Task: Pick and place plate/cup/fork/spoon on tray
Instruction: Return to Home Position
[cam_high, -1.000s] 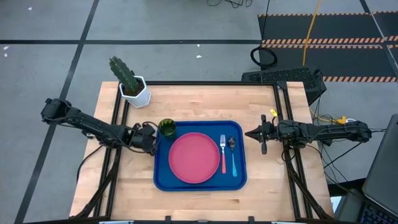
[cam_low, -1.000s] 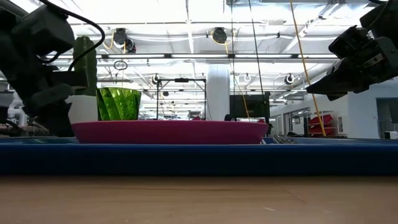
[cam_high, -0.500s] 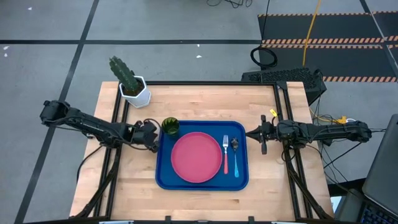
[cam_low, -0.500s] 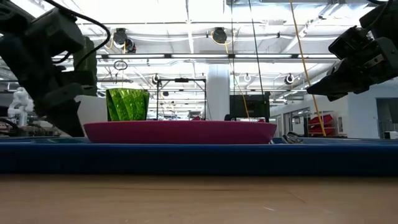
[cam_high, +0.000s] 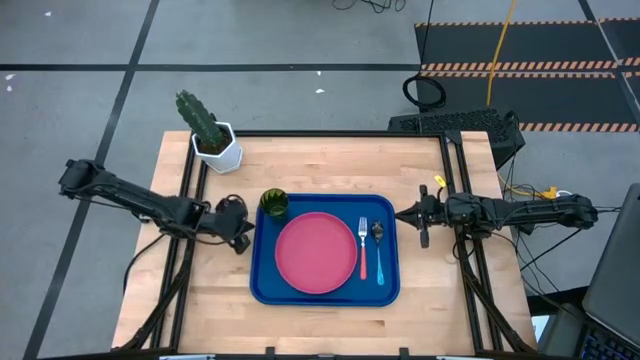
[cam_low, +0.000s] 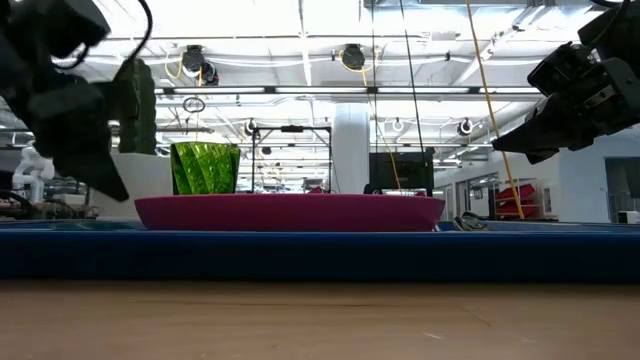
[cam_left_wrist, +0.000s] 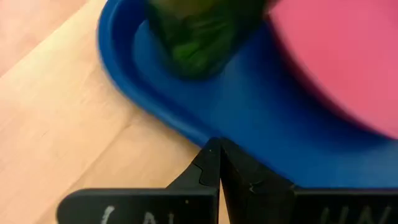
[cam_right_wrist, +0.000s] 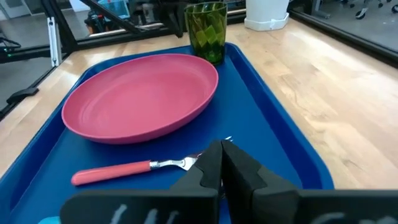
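1. On a wooden table (cam_high: 320, 165), seen from above, a blue tray (cam_high: 266, 290) lies in the middle with all four pieces on it.
2. The pink-red plate (cam_high: 316, 253) fills the tray's centre. The green cup (cam_high: 272, 204) stands upright in the tray's far left corner, just beside the plate's rim.
3. The fork (cam_high: 361, 250) with its pink handle and the spoon (cam_high: 378, 255) with its blue handle lie side by side to the right of the plate, close together and parallel.
4. A white pot holding a cactus (cam_high: 218, 148) stands off the tray at the table's far left corner.
5. The left gripper (cam_high: 241, 226) sits just beside the tray's left edge, near the cup. Its wrist view shows the jaws pressed together with nothing between them.
6. The right gripper (cam_high: 400, 214) hangs just beside the tray's right edge, raised above the table. Its jaws are also together and empty.
7. The placing looks finished; what is left is taking both arms home.
8. To do that well, the left gripper should probably rise first and then pull away from the tray, so it cannot catch the rim or tip the light cup.
9. The right arm should likely draw straight back from the tray, jaws together, at an easy pace, so nothing on the tray shifts.
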